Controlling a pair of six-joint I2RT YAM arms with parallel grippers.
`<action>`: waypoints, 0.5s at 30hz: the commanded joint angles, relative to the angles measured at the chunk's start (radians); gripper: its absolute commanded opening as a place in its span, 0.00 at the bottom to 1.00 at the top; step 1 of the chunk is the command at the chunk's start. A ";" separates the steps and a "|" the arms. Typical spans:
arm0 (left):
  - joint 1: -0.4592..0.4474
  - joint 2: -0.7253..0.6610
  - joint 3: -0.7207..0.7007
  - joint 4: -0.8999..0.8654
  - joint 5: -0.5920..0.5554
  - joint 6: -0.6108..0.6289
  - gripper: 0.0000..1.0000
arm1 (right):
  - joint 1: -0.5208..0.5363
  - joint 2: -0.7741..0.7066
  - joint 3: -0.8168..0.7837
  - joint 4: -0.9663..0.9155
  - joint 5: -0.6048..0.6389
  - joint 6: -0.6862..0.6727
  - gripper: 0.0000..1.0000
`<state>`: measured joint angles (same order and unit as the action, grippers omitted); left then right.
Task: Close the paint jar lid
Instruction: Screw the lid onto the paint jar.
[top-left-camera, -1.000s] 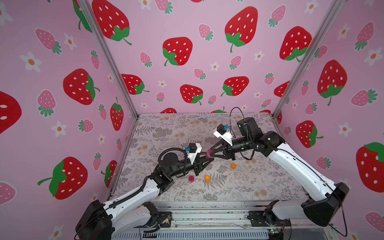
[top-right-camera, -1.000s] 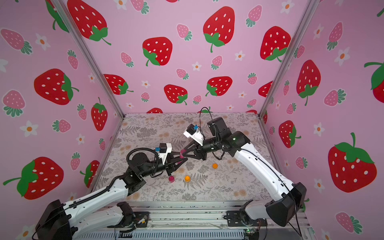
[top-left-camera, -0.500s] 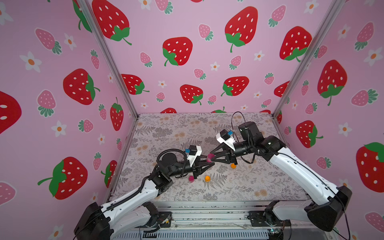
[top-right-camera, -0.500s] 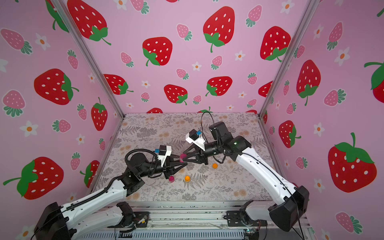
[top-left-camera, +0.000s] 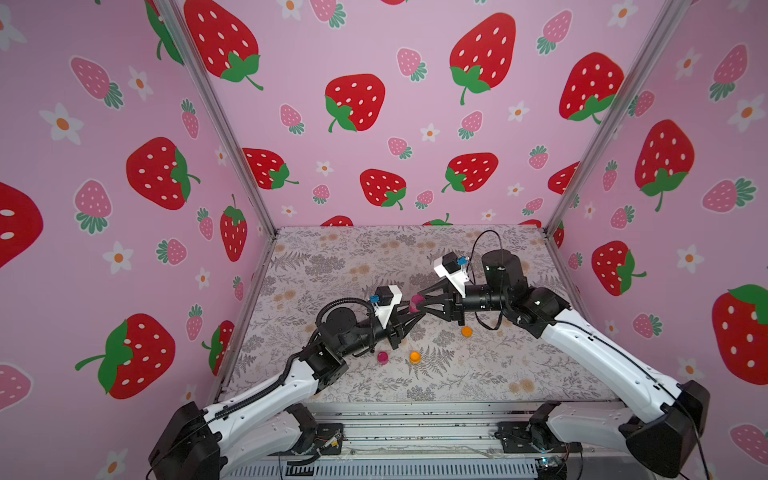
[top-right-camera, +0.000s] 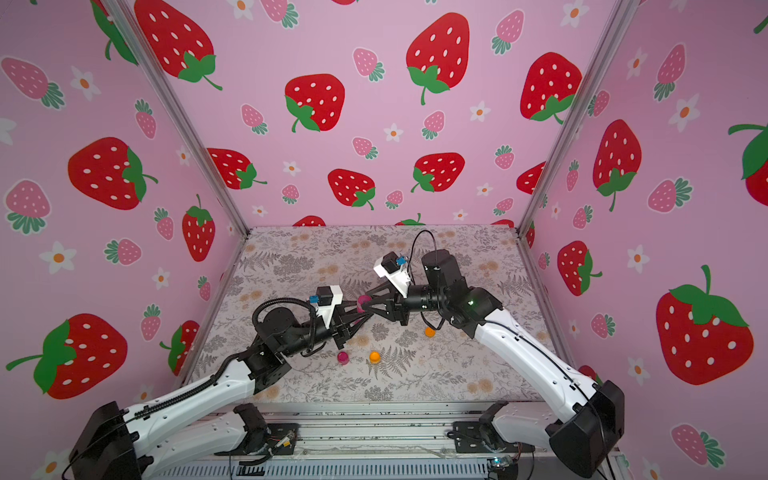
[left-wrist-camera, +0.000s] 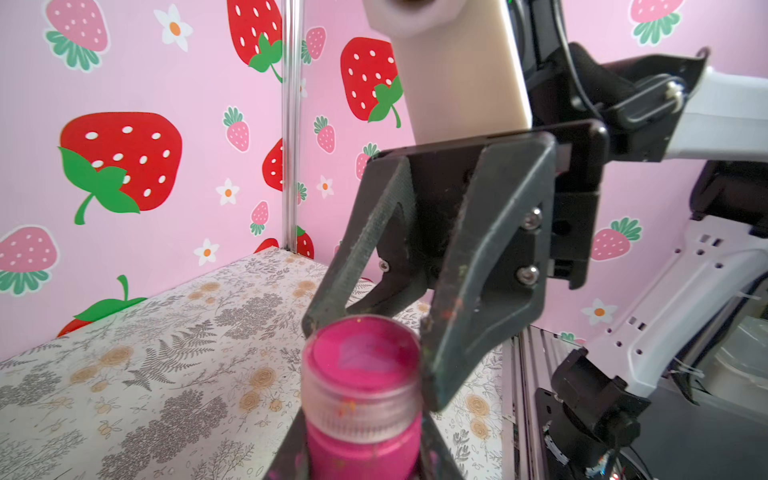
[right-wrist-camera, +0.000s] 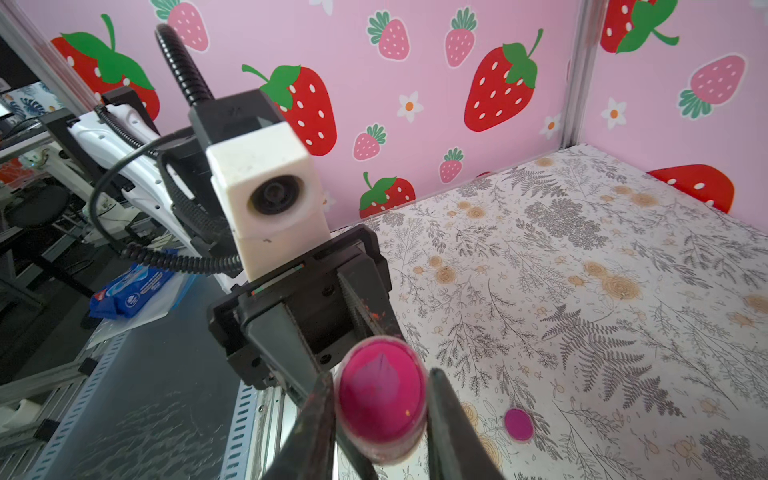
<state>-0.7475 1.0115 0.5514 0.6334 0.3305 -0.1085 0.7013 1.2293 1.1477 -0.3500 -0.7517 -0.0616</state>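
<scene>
The paint jar (left-wrist-camera: 361, 451), a tiny magenta pot, hangs above the middle of the table. My left gripper (left-wrist-camera: 361, 449) is shut on its body. The lid (left-wrist-camera: 361, 374), a cap with a clear ribbed rim and a pink top, sits on the jar's mouth. My right gripper (right-wrist-camera: 380, 376) comes from the opposite side and is shut on the lid (right-wrist-camera: 382, 399), one finger on each side of its rim. In both top views the two grippers meet tip to tip at the small pink jar (top-left-camera: 415, 304) (top-right-camera: 363, 303).
On the floral table (top-left-camera: 332, 257), below the grippers, stand a pot with a purplish-magenta top (top-left-camera: 382, 357) (top-right-camera: 343, 357) (right-wrist-camera: 518, 424) and two orange pots (top-left-camera: 414, 356) (top-left-camera: 466, 331). Pink strawberry walls close in three sides.
The right gripper has turned slightly around the lid and sunk a little. The jar and the left gripper have stayed almost in place. Both grips are unchanged.
</scene>
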 joint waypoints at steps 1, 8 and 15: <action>0.024 -0.013 0.054 0.266 -0.263 0.032 0.25 | 0.052 0.014 -0.049 -0.110 0.081 0.137 0.08; 0.023 0.005 0.058 0.278 -0.369 0.072 0.24 | 0.092 0.055 -0.063 -0.071 0.250 0.319 0.09; 0.023 0.017 0.053 0.287 -0.395 0.084 0.23 | 0.135 0.095 -0.039 -0.057 0.339 0.423 0.10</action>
<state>-0.7486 1.0584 0.5503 0.6540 0.0814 -0.0483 0.7918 1.2854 1.1419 -0.2142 -0.4221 0.2703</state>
